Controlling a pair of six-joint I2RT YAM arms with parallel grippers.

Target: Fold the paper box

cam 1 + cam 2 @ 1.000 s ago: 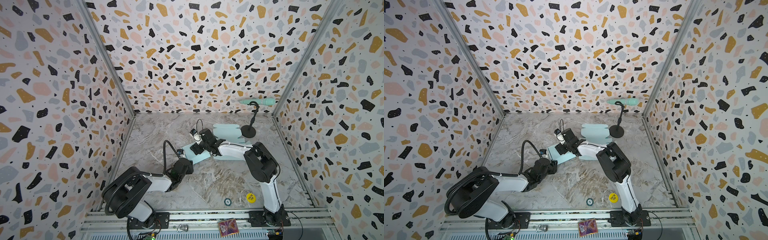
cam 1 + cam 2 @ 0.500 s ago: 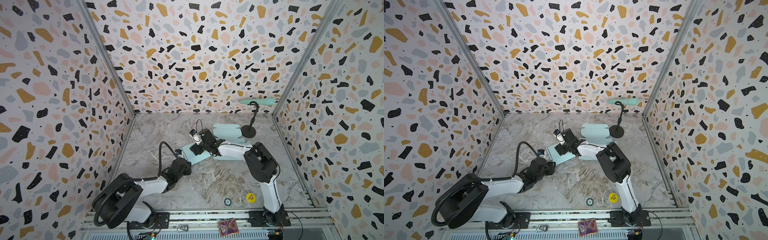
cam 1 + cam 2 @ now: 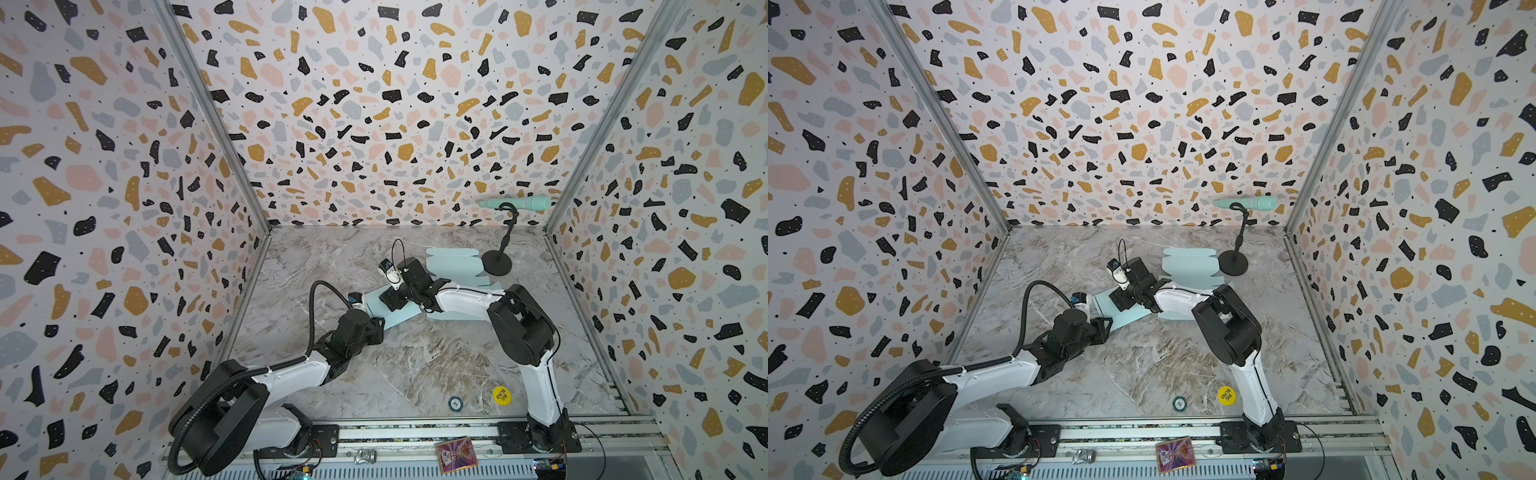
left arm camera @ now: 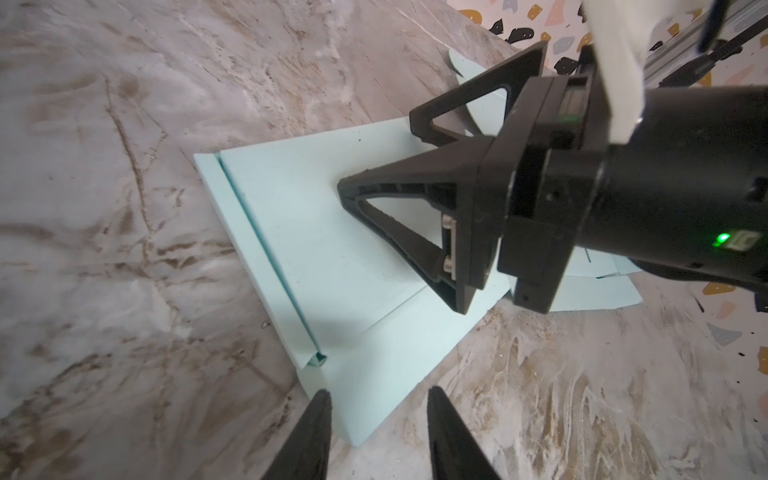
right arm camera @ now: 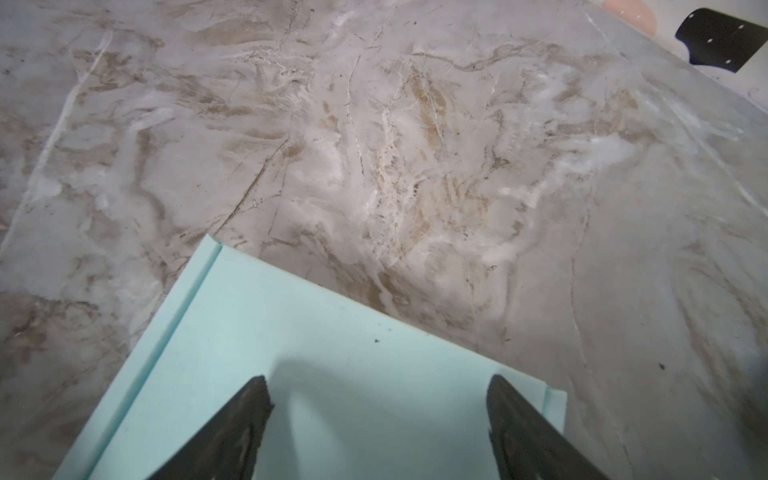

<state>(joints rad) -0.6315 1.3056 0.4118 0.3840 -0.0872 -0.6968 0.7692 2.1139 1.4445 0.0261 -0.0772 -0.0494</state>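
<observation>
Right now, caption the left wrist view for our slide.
Open right hand rests on flat mint paper box on marble table.

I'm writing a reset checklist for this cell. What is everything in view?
paper box: 1, light teal, lying flat mid-table
mic: 1, teal, on stand, back right
stand: 1, black, back right
disc: 1, yellow, front of table
chip: 1, dark with pale centre, beside disc
card: 1, pink-purple, front rail
metal scrap: 1, silver, front rail
table: 1, grey-beige marble
walls: 3, terrazzo pattern, around table
left gripper: 1, black, open, at box's front corner
right gripper: 1, black, open, tips on box
</observation>
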